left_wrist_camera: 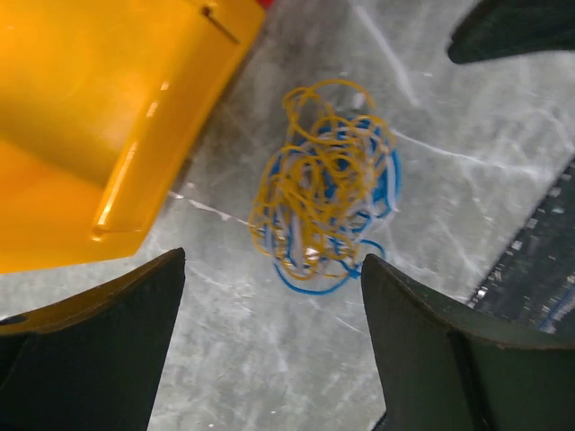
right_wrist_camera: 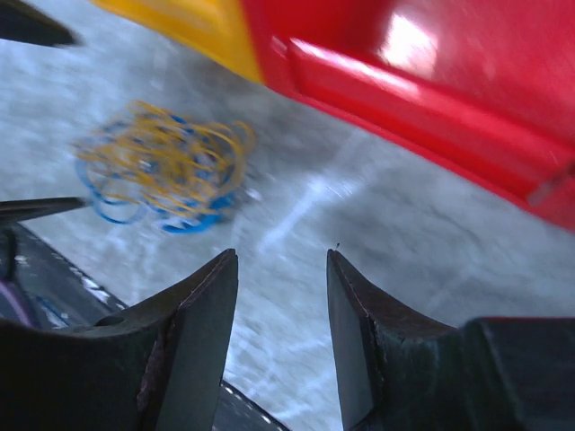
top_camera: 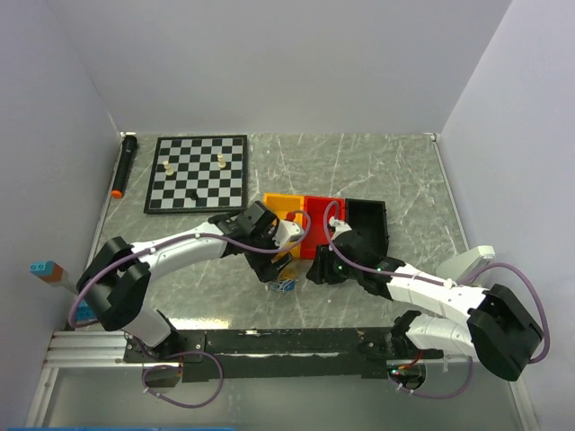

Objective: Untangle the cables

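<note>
The cables [left_wrist_camera: 325,187] are one tangled bunch of thin yellow, white and blue strands lying on the grey marble table. They also show in the right wrist view [right_wrist_camera: 166,166] and in the top view [top_camera: 287,281], partly hidden by the arms. My left gripper [left_wrist_camera: 272,260] is open and empty, its fingers [left_wrist_camera: 431,341] just short of the bunch on either side. My right gripper [right_wrist_camera: 281,259] is open and empty, over bare table to the right of the bunch.
A yellow bin [top_camera: 286,208], a red bin [top_camera: 321,226] and a black bin [top_camera: 367,224] stand in a row just behind the bunch. A chessboard [top_camera: 199,172] and a black marker [top_camera: 124,165] lie at the back left. A black rail [top_camera: 287,343] runs along the near edge.
</note>
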{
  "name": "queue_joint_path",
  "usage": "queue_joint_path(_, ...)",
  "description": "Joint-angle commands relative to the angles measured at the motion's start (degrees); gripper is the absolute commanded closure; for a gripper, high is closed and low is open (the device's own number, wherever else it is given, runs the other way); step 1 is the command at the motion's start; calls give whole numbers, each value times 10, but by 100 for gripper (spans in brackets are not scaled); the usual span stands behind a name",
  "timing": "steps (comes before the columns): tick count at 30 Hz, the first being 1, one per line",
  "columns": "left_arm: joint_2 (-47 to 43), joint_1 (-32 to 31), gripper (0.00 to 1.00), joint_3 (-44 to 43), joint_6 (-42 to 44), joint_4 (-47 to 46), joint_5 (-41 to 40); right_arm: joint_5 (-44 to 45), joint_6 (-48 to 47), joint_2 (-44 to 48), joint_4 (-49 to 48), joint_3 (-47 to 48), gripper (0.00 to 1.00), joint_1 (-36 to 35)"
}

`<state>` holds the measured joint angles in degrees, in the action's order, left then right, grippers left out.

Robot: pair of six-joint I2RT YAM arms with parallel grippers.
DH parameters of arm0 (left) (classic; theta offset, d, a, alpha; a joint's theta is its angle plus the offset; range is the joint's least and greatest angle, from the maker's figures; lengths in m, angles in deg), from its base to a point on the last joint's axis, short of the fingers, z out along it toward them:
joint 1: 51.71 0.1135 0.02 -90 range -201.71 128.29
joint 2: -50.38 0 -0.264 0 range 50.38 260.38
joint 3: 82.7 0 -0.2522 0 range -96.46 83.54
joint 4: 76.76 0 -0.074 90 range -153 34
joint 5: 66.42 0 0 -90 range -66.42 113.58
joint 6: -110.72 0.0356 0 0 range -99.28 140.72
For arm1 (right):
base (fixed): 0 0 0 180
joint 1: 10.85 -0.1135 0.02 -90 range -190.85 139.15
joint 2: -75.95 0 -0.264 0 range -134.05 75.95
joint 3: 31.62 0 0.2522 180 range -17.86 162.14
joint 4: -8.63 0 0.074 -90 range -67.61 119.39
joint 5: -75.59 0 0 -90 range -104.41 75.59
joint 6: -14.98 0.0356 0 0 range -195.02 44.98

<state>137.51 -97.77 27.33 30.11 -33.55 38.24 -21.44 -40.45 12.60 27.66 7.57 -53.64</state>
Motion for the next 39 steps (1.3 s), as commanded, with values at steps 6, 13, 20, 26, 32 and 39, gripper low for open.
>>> queue_joint_path(6,15,0,34,-23,-9,-36,-16,-41,-27,-6,-118,-21,48,-5)
queue_joint_path(13,47,1,63,-39,1,2,51,-85,-15,10,-404,-171,45,-5)
queue_joint_path(20,72,0,99,-55,-2,17,79,-108,-20,-8,-474,-179,43,-7)
queue_joint_path(26,46,8,99,-46,-17,3,94,-157,-32,-77,-493,-136,44,-26)
queue_joint_path(32,39,57,99,-24,-26,-4,107,-165,-34,-111,-477,-108,45,-32)
queue_joint_path(39,32,66,99,-3,-34,-19,102,-150,-35,-148,-414,-63,52,-34)
